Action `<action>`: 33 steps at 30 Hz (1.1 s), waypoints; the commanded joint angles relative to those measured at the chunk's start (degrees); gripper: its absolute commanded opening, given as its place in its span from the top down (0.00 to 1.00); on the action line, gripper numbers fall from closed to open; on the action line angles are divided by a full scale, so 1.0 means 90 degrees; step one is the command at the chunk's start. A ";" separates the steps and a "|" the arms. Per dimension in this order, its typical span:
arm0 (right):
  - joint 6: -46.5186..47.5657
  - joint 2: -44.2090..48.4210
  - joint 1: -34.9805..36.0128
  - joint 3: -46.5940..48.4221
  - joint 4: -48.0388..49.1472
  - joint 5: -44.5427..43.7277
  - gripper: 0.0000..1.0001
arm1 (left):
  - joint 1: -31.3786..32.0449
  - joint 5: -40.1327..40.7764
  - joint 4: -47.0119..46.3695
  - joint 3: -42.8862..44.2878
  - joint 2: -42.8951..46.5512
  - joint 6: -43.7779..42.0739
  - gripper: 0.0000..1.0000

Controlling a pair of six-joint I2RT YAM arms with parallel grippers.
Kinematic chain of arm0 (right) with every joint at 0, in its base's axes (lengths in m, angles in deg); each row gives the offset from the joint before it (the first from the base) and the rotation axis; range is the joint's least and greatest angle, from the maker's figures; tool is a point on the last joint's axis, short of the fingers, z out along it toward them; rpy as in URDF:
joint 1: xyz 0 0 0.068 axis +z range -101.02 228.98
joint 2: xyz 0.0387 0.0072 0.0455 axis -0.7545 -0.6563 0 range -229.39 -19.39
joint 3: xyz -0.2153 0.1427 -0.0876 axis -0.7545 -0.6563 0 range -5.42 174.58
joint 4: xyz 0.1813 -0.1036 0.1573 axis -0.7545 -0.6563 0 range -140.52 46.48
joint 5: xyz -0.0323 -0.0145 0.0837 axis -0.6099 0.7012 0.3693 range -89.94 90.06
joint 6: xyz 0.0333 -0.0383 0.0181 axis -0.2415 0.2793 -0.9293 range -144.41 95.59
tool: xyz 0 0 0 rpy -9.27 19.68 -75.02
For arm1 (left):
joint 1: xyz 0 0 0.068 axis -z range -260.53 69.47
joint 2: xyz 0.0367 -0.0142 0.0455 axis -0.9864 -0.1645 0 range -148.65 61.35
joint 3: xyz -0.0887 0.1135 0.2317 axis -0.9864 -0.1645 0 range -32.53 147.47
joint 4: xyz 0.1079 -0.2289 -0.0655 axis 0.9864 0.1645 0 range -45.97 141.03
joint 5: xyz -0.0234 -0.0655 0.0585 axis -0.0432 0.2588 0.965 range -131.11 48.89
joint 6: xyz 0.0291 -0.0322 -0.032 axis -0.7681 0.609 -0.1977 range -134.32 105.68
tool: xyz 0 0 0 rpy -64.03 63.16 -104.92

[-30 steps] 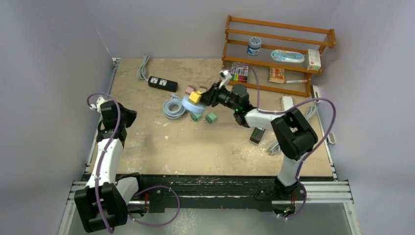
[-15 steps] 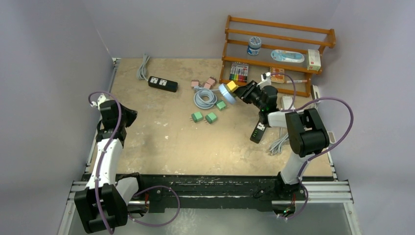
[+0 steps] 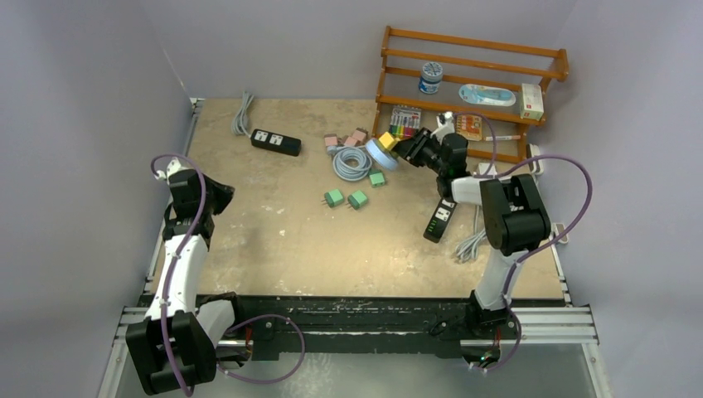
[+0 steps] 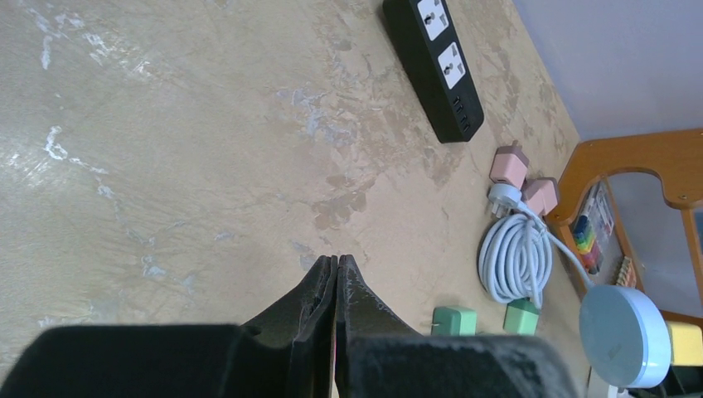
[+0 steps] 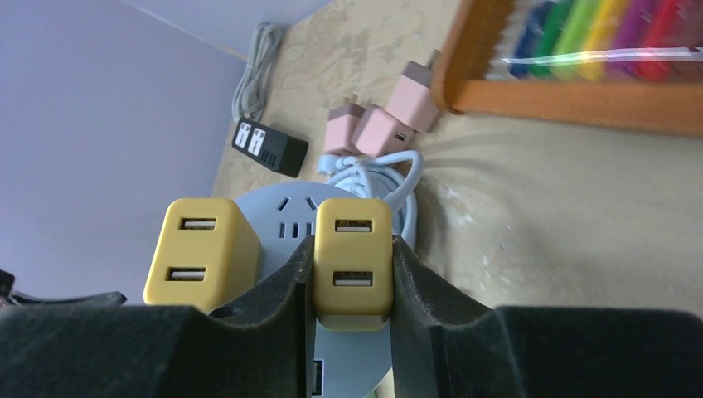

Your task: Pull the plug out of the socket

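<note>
A round blue-grey socket (image 3: 379, 155) carries two yellow USB plugs. My right gripper (image 3: 399, 147) is shut on one yellow plug (image 3: 387, 140) and holds plug and socket tilted by the wooden rack. In the right wrist view the held plug (image 5: 351, 261) sits between my fingers (image 5: 282, 290), still seated on the socket (image 5: 286, 211); the second yellow plug (image 5: 201, 253) stands to its left. The socket also shows in the left wrist view (image 4: 623, 333). My left gripper (image 4: 336, 264) is shut and empty over bare table at the left (image 3: 217, 197).
The socket's grey cable coil (image 3: 351, 164) lies beside it. Three green plugs (image 3: 333, 197) and three pink plugs (image 3: 356, 137) lie nearby. A black power strip (image 3: 275, 142) is at the back left, another (image 3: 439, 220) at the right. The wooden rack (image 3: 468, 91) stands behind.
My right gripper has swung right and back toward the rack, carrying the yellow plug with the socket still on it; the cable coil was dragged along. The left arm has not moved.
</note>
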 commanded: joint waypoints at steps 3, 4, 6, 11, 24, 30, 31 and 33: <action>0.1138 0.0123 0.0738 0.1344 -0.0367 0.0386 1.00 | -0.0049 -0.0626 -0.0631 0.0107 0.0003 -0.0053 1.00; 0.1316 0.0131 0.0892 0.1539 -0.0552 0.0355 1.00 | -0.0047 -0.0763 -0.0711 0.0096 0.0008 -0.0036 1.00; 0.1575 0.0096 0.1199 0.1935 -0.0890 0.0345 1.00 | -0.0047 -0.0975 -0.0849 0.0080 -0.0007 0.0002 1.00; 0.1482 -0.0071 0.1871 0.2741 -0.1112 0.0545 1.00 | -0.0045 -0.1274 -0.0874 0.0127 -0.0032 -0.0050 0.79; 0.1685 -0.0633 0.3519 0.4673 -0.1655 0.0634 1.00 | -0.0042 -0.2478 -0.2348 0.0136 0.0415 0.1534 0.45; 0.1623 -0.0722 0.3755 0.4880 -0.1257 0.0890 1.00 | -0.0046 -0.2439 -0.3277 -0.0092 0.0389 0.2701 0.44; 0.1596 -0.0726 0.3791 0.4893 -0.1157 0.0930 1.00 | -0.0048 -0.2415 -0.3346 -0.0167 0.0387 0.2835 0.44; 0.1590 -0.0772 0.3862 0.5002 -0.1044 0.0982 1.00 | -0.0046 -0.2349 -0.3328 -0.0275 0.0398 0.3014 0.44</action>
